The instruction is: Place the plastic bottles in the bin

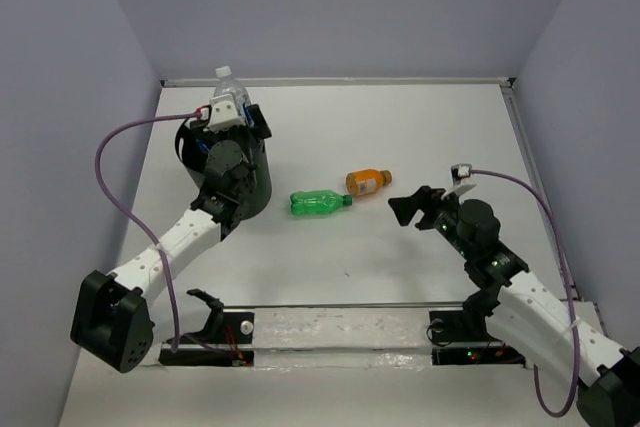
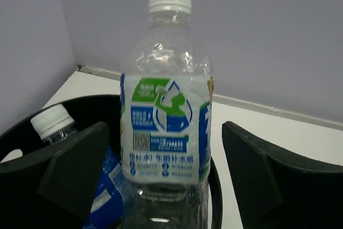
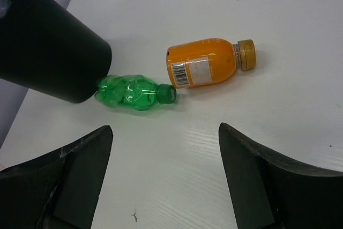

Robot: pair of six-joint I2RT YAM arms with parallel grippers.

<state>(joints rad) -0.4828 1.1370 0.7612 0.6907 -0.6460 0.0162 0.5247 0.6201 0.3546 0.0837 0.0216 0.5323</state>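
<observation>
Green-white bottle upright in mouth of bin, between fingers of left gripper, spread with a gap on each side. Blue-label bottle inside, beside it. On table: green bottle lying just beside bin, orange bottle near its cap. Right gripper spread wide, empty, near both.

It had the look of a robotics lab test cell, not a home or a shop. A white table stood boxed in by plain, pale lilac panels on the far, left and right sides. Two small robot arms, the left arm and the right arm, were fixed at a mounting strip along the near edge. A purple cable looped openly from each wrist.
</observation>
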